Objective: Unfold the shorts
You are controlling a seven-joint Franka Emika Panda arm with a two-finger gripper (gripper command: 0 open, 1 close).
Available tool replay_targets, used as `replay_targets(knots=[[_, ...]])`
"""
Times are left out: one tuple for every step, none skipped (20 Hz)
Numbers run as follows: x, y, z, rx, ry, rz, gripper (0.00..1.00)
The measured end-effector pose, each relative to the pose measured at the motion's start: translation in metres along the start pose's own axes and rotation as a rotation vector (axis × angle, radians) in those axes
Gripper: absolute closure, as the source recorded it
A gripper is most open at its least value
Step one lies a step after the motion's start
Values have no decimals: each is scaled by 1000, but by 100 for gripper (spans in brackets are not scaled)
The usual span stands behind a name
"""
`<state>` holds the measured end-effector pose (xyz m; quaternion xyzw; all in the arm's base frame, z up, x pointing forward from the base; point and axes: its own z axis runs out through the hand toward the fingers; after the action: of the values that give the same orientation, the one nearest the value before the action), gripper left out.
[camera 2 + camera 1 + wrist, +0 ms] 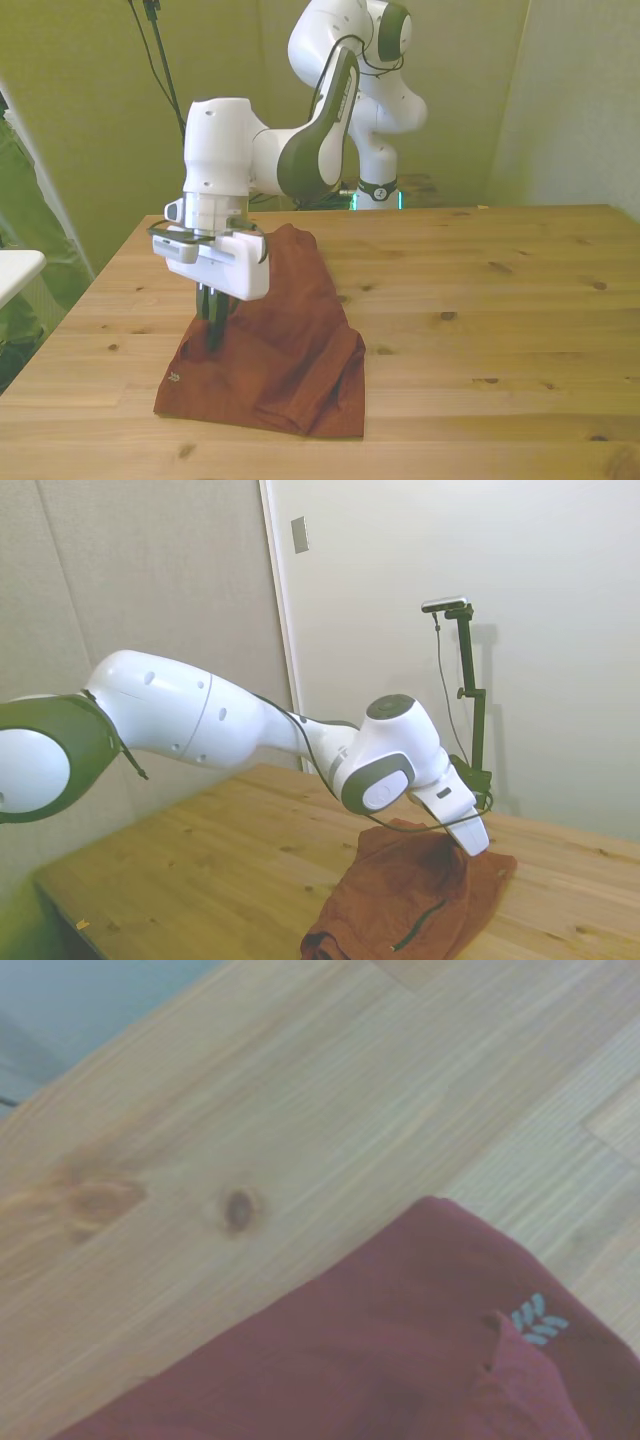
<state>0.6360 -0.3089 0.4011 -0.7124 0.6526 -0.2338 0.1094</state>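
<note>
Rust-brown soft cloth shorts [405, 895] are lying in a folded heap on the wooden plank table [230, 870] in the side view, with a dark zipper line showing near the picture's lower edge, while the white robot arm [250, 730] is reaching over them from the left. In the front view the shorts are sitting near the front view's left part of the table, and the two-finger gripper [214, 318] is pointing down with its dark fingers [213, 322] drawn close together, pinching a raised fold of the cloth. In the wrist view a corner of the shorts is showing a small pale leaf-like mark [537, 1320] beside bare wood.
</note>
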Motion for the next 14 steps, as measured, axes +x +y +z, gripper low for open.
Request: replay_targets(knots=[[-10, -4, -13, 16, -6, -18, 100], [-21, -8, -27, 33, -11, -35, 100], [-33, -12, -40, 47, -18, -55, 100], [-49, -16, -53, 60, -26, -77, 100], [-64, -20, -66, 74, -30, -103, 100], [-83, -24, -77, 87, -30, -139, 100], [-104, -27, -86, 96, -27, -177, 100], [-126, -30, -92, 100, -20, -218, 100], [-153, -32, -98, 102, -11, -254, 100], [-183, -35, -100, 100, -3, -291, 100], [-206, -38, -100, 98, 3, -318, 100], [-226, -41, -101, 95, 15, -340, 100], [-255, -45, -98, 90, 26, -360, 100], [-257, -46, -98, 91, 27, -366, 100]])
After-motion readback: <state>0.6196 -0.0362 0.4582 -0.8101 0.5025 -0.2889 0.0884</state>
